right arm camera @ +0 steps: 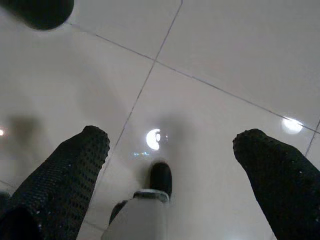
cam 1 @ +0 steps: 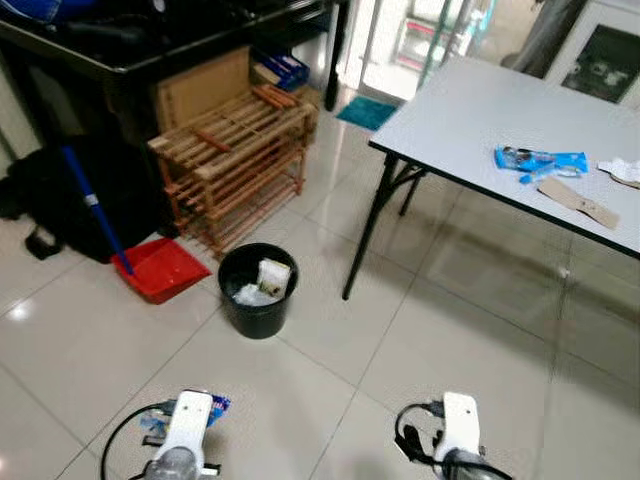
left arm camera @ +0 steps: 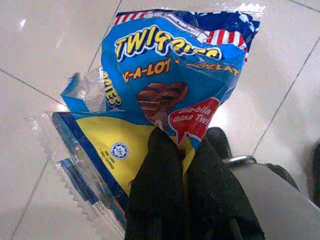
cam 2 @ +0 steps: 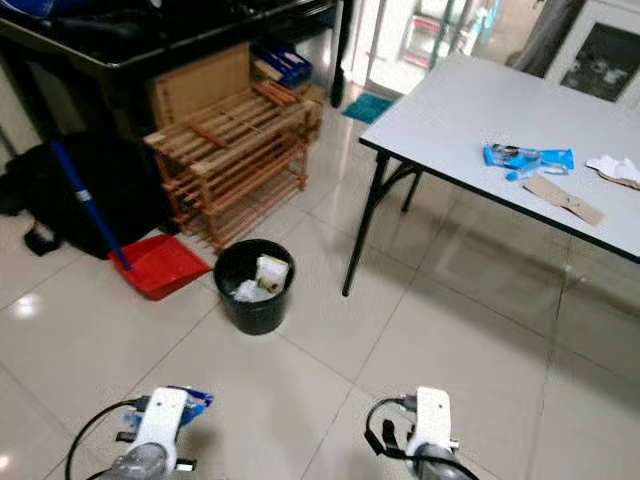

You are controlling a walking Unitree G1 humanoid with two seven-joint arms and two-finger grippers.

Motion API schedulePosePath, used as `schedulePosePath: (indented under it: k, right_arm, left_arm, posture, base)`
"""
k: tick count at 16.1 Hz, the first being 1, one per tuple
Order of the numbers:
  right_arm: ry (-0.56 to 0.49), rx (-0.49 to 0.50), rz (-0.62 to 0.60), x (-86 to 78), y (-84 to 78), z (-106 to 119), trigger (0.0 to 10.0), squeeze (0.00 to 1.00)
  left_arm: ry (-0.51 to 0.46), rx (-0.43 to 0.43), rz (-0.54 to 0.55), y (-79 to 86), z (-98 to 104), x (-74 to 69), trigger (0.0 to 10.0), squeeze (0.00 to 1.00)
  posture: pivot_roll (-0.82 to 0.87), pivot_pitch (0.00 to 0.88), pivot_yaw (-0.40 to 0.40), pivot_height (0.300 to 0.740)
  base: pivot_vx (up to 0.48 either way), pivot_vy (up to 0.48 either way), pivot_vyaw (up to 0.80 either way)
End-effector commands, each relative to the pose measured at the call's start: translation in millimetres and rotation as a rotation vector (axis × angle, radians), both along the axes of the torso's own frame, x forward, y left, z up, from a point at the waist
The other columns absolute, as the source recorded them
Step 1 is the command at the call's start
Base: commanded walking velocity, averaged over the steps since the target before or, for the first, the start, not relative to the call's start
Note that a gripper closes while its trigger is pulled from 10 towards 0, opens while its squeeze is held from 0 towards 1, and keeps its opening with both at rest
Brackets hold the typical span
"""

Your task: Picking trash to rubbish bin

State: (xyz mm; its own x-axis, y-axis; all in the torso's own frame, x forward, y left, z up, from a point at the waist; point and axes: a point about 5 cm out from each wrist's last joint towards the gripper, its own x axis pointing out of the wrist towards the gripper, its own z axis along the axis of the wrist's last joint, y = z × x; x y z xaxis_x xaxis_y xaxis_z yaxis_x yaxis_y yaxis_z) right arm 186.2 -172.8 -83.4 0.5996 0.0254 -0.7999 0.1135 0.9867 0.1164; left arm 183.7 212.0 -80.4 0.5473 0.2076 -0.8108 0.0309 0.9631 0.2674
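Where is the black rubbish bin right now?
The black rubbish bin stands on the tiled floor ahead of the robot, slightly to its left, between the red dustpan and the grey table's leg, in front of the wooden rack.

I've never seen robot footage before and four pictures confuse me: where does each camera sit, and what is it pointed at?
Left eye: on the head, looking forward and down at the floor, bin, rack and table; both arms show at the bottom.
Right eye: beside it, same scene, slightly shifted.
Left wrist: along the left gripper, shut on a blue wrapper above the tiles.
Right wrist: along the open right gripper, down at bare tiles.
Shared: the eyes and left wrist all catch the wrapper.
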Motion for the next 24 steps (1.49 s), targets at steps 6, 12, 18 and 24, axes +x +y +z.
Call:
schedulePosePath:
  k: [6,12,18,24]
  right_arm:
    - [0.015,-0.018,-0.028,-6.9,-11.2,-2.2,10.0,0.0]
    - [0.009,-0.03,0.014,-4.7,-8.9,-1.3,10.0,0.0]
    - [0.001,-0.03,-0.003,-2.7,-10.4,0.0,10.0,0.0]
    - [0.002,-0.027,0.003,-3.2,-8.6,-0.4,10.0,0.0]
  left_arm:
    - [-0.005,-0.006,-0.005,-7.4,-0.2,2.3,10.0,0.0]
    - [-0.009,-0.009,-0.003,-7.7,0.2,3.1,10.0,0.0]
    - [-0.007,-0.013,-0.003,-8.2,0.0,3.0,10.0,0.0]
    - [-0.007,-0.013,-0.009,-8.3,-0.4,2.1,10.0,0.0]
  posture:
    - [-0.05,0.08,-0.089,0.74]
    - [-0.04,0.078,-0.088,0.74]
    - [-0.05,0.08,-0.091,0.74]
    - [-0.04,0.065,-0.089,0.74]
  base:
    - [0.356,0.0,0.19]
    - [0.358,0.0,0.07]
    - [0.353,0.0,0.13]
    - [0.349,0.0,0.0]
